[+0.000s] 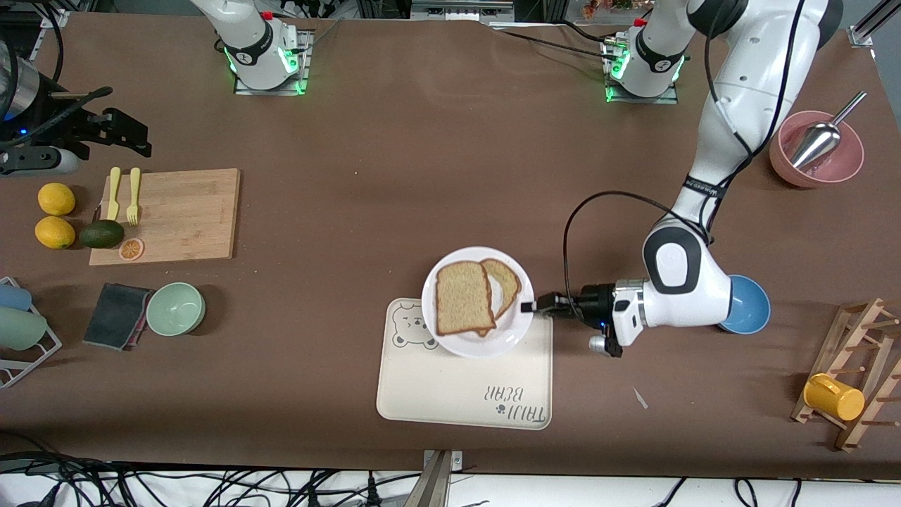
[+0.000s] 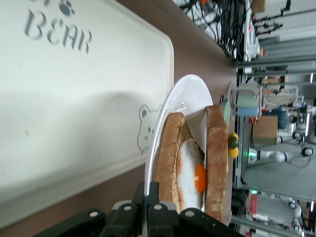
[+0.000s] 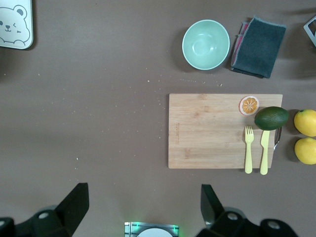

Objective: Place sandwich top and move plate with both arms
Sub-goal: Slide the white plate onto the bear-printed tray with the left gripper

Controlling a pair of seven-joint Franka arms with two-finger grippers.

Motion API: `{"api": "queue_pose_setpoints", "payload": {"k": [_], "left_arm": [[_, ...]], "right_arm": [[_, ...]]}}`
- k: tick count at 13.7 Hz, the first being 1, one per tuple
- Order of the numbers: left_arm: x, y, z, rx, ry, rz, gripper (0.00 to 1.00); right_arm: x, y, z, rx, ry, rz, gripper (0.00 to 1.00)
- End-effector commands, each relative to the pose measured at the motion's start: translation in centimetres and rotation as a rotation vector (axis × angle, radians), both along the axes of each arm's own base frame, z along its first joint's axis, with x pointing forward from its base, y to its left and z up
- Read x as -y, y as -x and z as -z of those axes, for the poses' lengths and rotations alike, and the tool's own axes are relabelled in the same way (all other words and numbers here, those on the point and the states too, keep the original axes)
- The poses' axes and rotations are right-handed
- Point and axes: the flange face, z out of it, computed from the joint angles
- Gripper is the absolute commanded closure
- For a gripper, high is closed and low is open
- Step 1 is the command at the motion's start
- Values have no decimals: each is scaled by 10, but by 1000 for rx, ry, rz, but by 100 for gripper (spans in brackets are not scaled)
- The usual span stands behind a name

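Cream and bear-printed, the tray [image 1: 464, 384] lies nearest the front camera, its long axis running along the bench [image 1: 394, 155] from one arm's end to the other. Toward the right arm's end of the bench, the right gripper [image 3: 143, 207] waits high over bare bench near the wooden cutting board [image 1: 176, 211], its fingers [image 3: 74, 202] spread wide and holding nothing. The plate [image 1: 477, 301] overlaps the tray's edge farthest from the front camera, and the left wrist view shows it tilted. On it the sandwich top [image 1: 462, 298], a squarish slice with its edges roughly square to the bench edges, lies across the egg-bearing slice [image 1: 505, 285], shifted toward the right arm's end so the lower slice shows. The left gripper [image 1: 535, 305], reaching in level from the left arm's end, has its fingers [image 2: 153, 197] pressed together on the plate's rim.
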Motion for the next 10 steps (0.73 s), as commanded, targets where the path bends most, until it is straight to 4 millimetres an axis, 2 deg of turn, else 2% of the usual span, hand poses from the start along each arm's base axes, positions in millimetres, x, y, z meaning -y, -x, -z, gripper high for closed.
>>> {"api": "queue_pose_setpoints", "payload": {"k": [1,5,8,9,10], "left_arm": [[2,-31,23,27,35,-109,100],[-10,-48,46,63,4,-198,100],[10,-44,68,72,-18,-209,100],[25,-39,72,68,-19,-195,100],[24,-39,75,72,-29,-207,100]], "right_arm": [[3,-2,-5,1,1,-5,0],[3,-2,-5,1,2,-5,0],[3,-2,-5,1,2,-5,0],[3,-2,-5,1,2,-5,0],[3,-2,-5,1,2,-7,0]]}}
